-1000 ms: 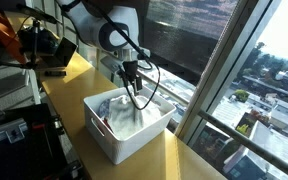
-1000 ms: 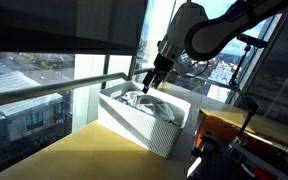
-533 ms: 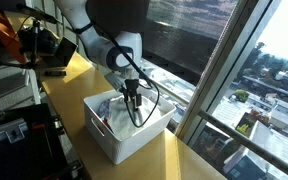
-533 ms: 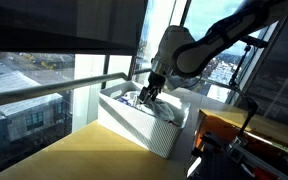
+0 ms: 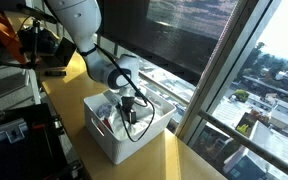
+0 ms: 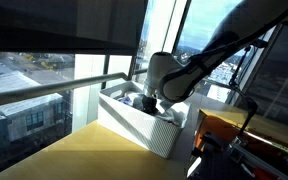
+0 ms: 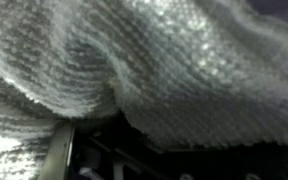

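A white rectangular basket (image 5: pixel 112 142) stands on the wooden counter by the window; it also shows in an exterior view (image 6: pixel 134 126). It holds a heap of pale grey knitted cloth (image 5: pixel 117 112). My gripper (image 5: pixel 128 111) is lowered into the basket and pressed into the cloth; its fingers are hidden below the rim in an exterior view (image 6: pixel 149 100). The wrist view is filled by the grey knitted cloth (image 7: pixel 174 70) right against the camera, with dark parts of my gripper below. The fingertips do not show.
The wooden counter (image 5: pixel 74 72) runs along tall windows with a metal rail (image 6: pixel 44 88). Dark equipment and cables (image 5: pixel 39 45) sit at one end of the counter. Orange chairs stand well away from the basket.
The arm has come down steadily, taking the gripper from above the basket's rim into the cloth inside it. The basket has not moved.
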Action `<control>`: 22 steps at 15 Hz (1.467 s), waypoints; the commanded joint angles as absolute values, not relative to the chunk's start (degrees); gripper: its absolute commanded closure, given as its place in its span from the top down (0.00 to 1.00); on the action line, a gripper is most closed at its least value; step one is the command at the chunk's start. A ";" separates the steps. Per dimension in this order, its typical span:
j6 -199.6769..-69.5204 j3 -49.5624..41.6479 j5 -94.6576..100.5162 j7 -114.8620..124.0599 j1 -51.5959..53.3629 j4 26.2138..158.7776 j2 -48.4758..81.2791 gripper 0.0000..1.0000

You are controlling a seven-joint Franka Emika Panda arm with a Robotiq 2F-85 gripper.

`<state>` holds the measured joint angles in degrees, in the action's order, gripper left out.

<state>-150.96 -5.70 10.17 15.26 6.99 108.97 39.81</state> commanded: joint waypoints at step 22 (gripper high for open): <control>-129.50 -2.43 -2.43 7.02 1.12 105.34 7.54 0.00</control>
